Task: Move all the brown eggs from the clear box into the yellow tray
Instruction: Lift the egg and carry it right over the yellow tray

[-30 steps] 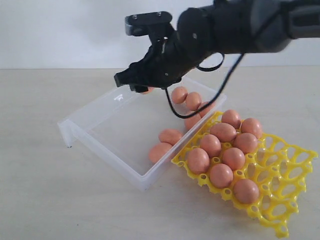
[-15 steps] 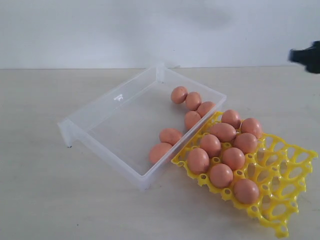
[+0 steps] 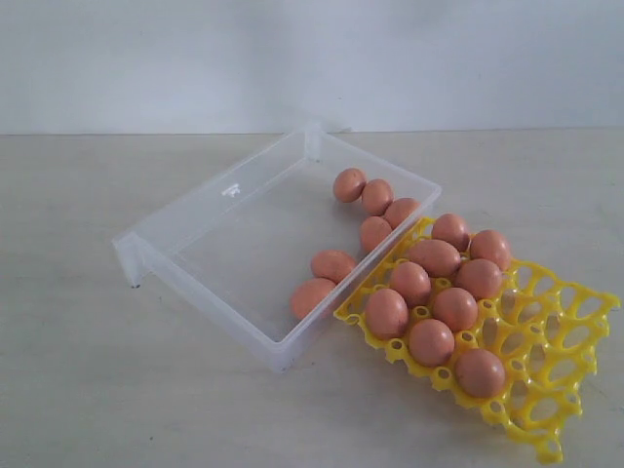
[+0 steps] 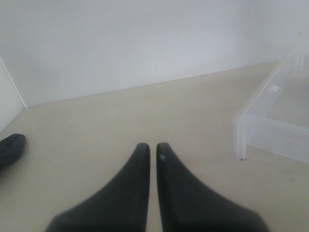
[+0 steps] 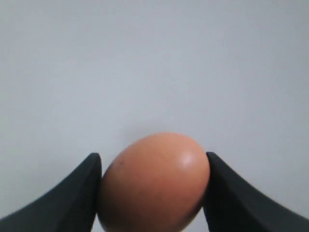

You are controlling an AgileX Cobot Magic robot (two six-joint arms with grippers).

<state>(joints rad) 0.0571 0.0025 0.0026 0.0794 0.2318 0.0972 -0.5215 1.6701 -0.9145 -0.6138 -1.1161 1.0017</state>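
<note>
Jaws of right gripper [image 5: 153,159] clamped a brown egg [image 5: 154,186]; left gripper [image 4: 152,147] jaws sat nearly together, empty, near the clear box [image 4: 275,128].

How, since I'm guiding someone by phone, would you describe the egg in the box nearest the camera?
Find the clear box, beside the yellow tray. Six eggs lie inside along the tray-side wall. The near egg is the last one at the near end, closest to the box's front corner, with only one neighbour.
</note>
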